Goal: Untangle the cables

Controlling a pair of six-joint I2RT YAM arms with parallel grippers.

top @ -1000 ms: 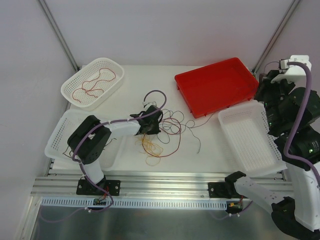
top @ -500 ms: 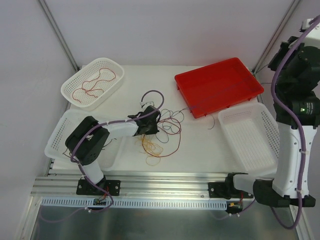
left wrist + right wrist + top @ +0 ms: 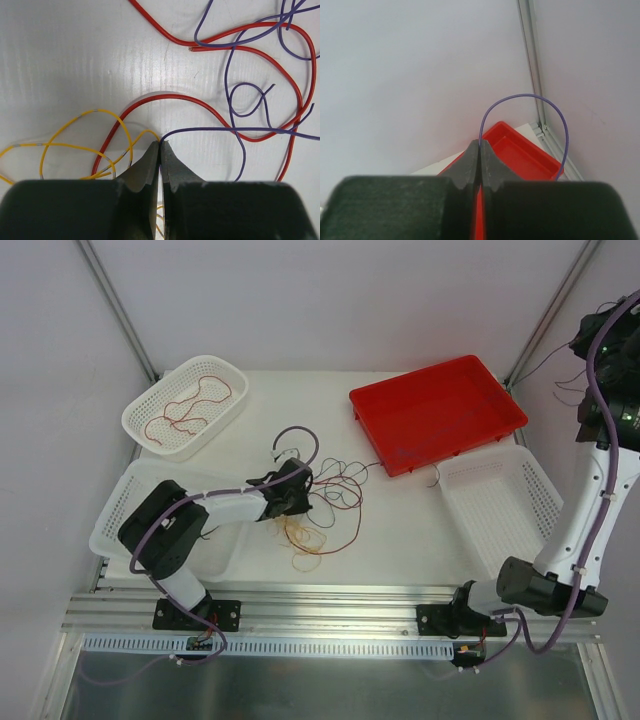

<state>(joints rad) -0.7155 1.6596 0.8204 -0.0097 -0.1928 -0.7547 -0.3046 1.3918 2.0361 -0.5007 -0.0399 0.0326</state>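
Untangling is judged partly done: one red wire [image 3: 188, 403] lies in the upper-left basket [image 3: 140, 430], while the cables [image 3: 330, 495] are tangled at centre. Purple wire [image 3: 525, 95] is clamped in the left gripper [image 3: 160, 145] at the tangle and in the raised right gripper [image 3: 480, 145].

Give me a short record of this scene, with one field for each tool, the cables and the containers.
left tool: shut on purple cable, low at the table
right tool: shut on purple loop, high in the air on the right
loose cables: red, yellow and purple, tangled beside the left tool
basket: far left, holds red cable
tray: red, far right
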